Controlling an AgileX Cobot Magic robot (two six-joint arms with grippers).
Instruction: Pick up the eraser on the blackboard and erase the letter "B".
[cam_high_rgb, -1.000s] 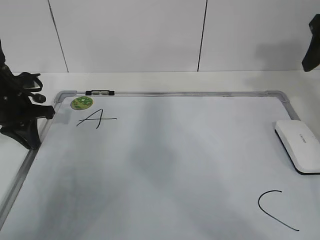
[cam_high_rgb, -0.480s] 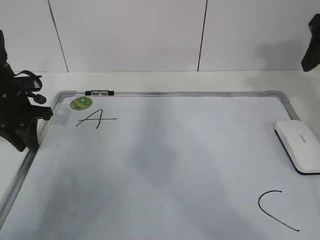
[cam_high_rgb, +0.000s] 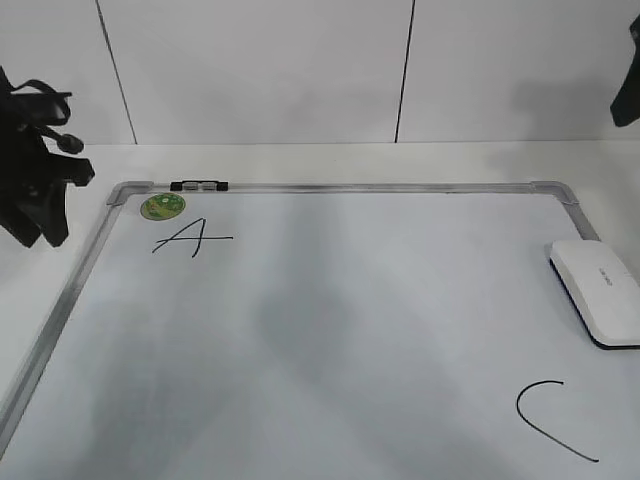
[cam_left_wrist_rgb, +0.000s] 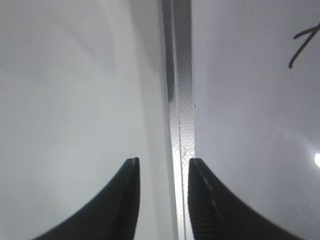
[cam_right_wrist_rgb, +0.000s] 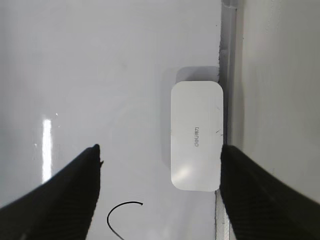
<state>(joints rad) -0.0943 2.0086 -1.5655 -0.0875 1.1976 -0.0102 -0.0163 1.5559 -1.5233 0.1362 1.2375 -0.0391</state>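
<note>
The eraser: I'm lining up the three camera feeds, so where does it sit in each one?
Exterior view: the eraser lies at the right edge, against the blackboard frame.
Left wrist view: not in it.
Right wrist view: right of centre, beside the frame.
Shared landmark: the letter "C" near the eraser.

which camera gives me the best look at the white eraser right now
The right wrist view: it looks straight down on the eraser, showing its whole rounded top lying flat against the blackboard's right frame. The exterior view shows the eraser at a slant, cut off by the picture's right edge. The left wrist view doesn't show it.
</note>
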